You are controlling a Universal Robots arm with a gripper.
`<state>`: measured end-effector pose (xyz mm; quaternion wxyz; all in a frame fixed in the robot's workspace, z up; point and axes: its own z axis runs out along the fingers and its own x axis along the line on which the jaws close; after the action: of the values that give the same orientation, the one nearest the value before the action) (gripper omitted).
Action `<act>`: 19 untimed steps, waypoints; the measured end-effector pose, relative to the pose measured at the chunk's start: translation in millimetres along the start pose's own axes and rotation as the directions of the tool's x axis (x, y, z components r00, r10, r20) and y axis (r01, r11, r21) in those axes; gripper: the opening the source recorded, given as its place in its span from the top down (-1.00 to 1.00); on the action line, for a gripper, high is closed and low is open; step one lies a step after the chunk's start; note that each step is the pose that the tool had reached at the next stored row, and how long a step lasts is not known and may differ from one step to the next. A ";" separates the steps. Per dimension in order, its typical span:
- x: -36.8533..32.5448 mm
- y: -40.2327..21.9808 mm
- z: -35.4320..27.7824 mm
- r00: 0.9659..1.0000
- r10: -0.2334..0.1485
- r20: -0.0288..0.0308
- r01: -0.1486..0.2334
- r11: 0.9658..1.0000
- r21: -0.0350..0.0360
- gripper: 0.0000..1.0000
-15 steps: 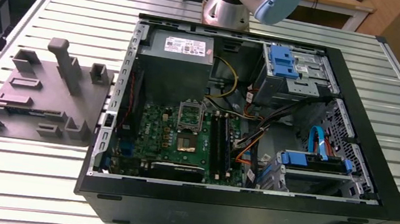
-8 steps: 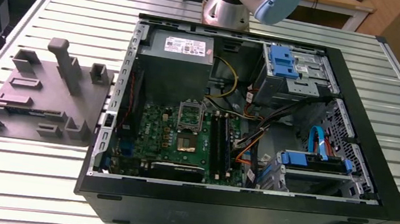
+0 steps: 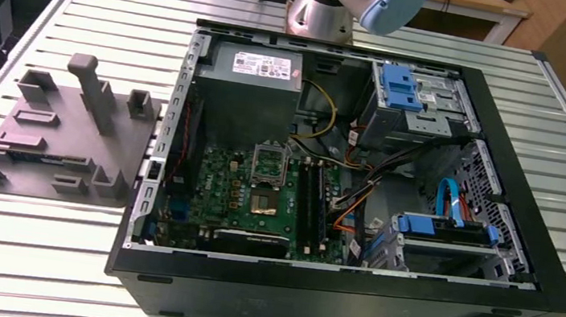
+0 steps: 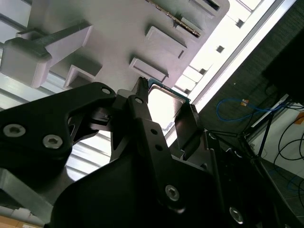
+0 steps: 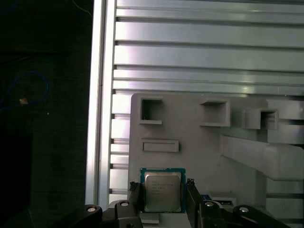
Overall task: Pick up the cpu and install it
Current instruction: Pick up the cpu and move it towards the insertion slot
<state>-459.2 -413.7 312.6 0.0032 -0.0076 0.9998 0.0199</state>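
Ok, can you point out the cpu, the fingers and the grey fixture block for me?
cpu (image 5: 163, 190): first wrist view, centre of its metal top.
fingers (image 5: 192, 197): first wrist view, the black finger against one cpu edge.
grey fixture block (image 5: 199, 156): first wrist view, bare flat face among its pockets.

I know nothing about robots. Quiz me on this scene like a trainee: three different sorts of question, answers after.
1. True or false: the cpu lies inside the computer case.
2. In the first wrist view, what is behind the cpu? A) grey tray B) red cloth C) wooden bowl
3. Fill in: the computer case stands to the exterior view's ____ of the grey tray.
Key: 1 false, the gripper holds it; 2 A; 3 right.
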 end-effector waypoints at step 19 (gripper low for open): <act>0.0 0.3 -8.3 1.000 0.000 0.000 0.000 1.000 0.000 0.06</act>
<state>-459.2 -413.7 321.0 0.0032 -0.0076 0.9998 0.0199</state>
